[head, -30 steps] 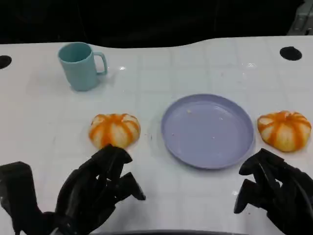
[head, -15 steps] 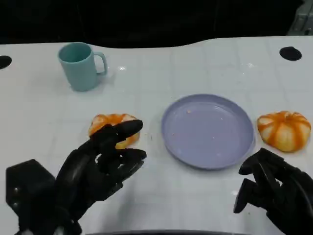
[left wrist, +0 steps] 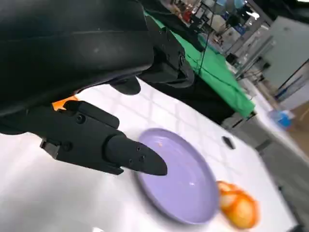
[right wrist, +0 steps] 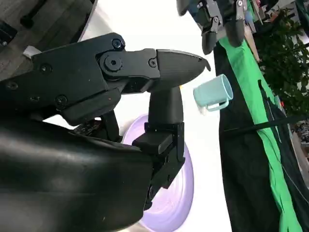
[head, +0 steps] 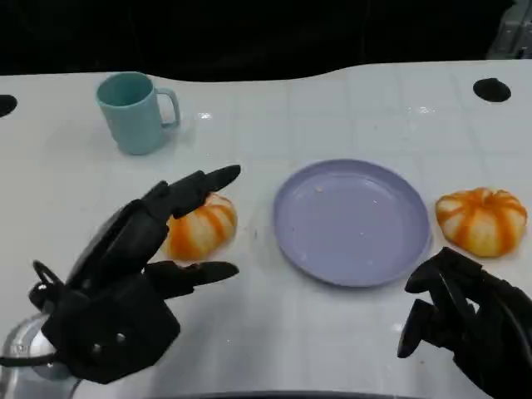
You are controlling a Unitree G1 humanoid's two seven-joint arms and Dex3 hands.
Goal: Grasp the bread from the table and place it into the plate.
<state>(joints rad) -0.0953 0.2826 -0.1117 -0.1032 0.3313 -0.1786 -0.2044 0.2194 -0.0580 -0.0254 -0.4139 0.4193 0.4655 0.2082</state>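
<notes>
Two orange-and-white striped breads lie on the white table: one (head: 202, 231) left of the lilac plate (head: 353, 223), the other (head: 482, 220) right of it. My left hand (head: 137, 283) hovers at the left bread with its fingers spread. One finger (head: 204, 181) reaches over the bread's far side and another (head: 195, 271) lies in front of it; neither grips it. In the left wrist view the fingers (left wrist: 120, 152) stretch toward the plate (left wrist: 181, 188), with the right bread (left wrist: 237, 207) beyond. My right hand (head: 464, 322) hovers near the front edge, just before the right bread, holding nothing.
A teal cup (head: 133, 112) stands at the back left, also seen in the right wrist view as the cup (right wrist: 212, 92) beyond the plate (right wrist: 181, 191). Black holes (head: 492, 89) mark the table's far corners. Dark space lies past the back edge.
My left hand has moved forward, spreading its fingers around the left bread. The right hand, the plate and both breads have stayed put.
</notes>
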